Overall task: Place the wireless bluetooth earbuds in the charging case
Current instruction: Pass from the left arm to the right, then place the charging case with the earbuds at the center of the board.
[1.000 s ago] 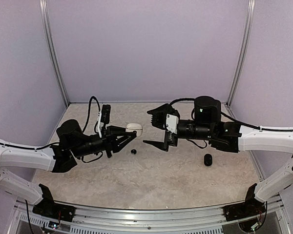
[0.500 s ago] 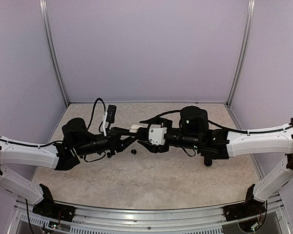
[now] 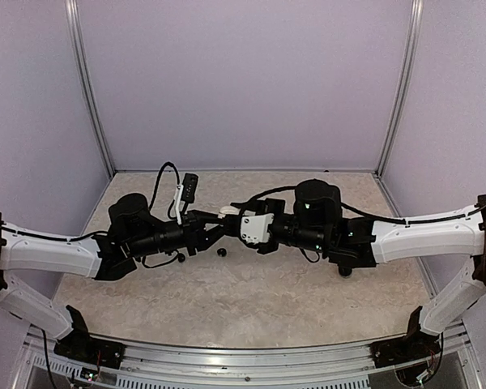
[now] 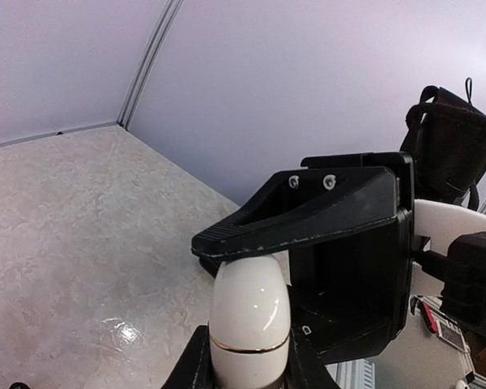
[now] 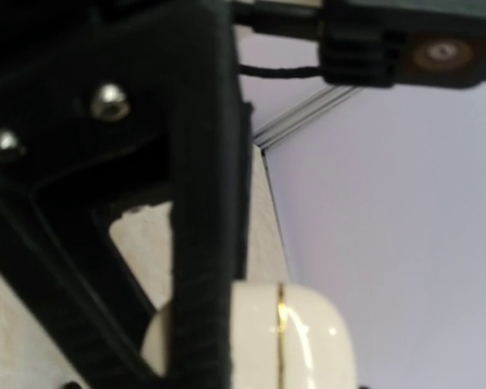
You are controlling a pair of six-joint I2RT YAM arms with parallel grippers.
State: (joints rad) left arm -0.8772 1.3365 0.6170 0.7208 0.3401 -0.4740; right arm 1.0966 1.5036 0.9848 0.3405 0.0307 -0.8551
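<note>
The charging case (image 3: 228, 211) is a white pebble with a gold seam. My left gripper (image 3: 217, 220) is shut on it and holds it above the table, its far end held by my right gripper. In the left wrist view the case (image 4: 249, 316) stands between my fingers. The right gripper (image 3: 241, 217) has one finger (image 4: 308, 211) lying on the case's far tip. In the right wrist view that finger (image 5: 202, 243) crosses the case (image 5: 300, 340); the other finger is hidden. One tiny black earbud (image 3: 221, 252) lies on the table below. A similar black speck (image 3: 181, 258) sits by my left arm.
A black pebble-shaped case (image 3: 345, 270) lies on the marbled table (image 3: 251, 300), half under my right forearm. Lilac walls close the back and both sides. The two arms meet mid-table, their grippers nose to nose.
My right arm has swung left to the held case, and its jaws have narrowed from wide open. The left gripper has edged slightly right with the case.
</note>
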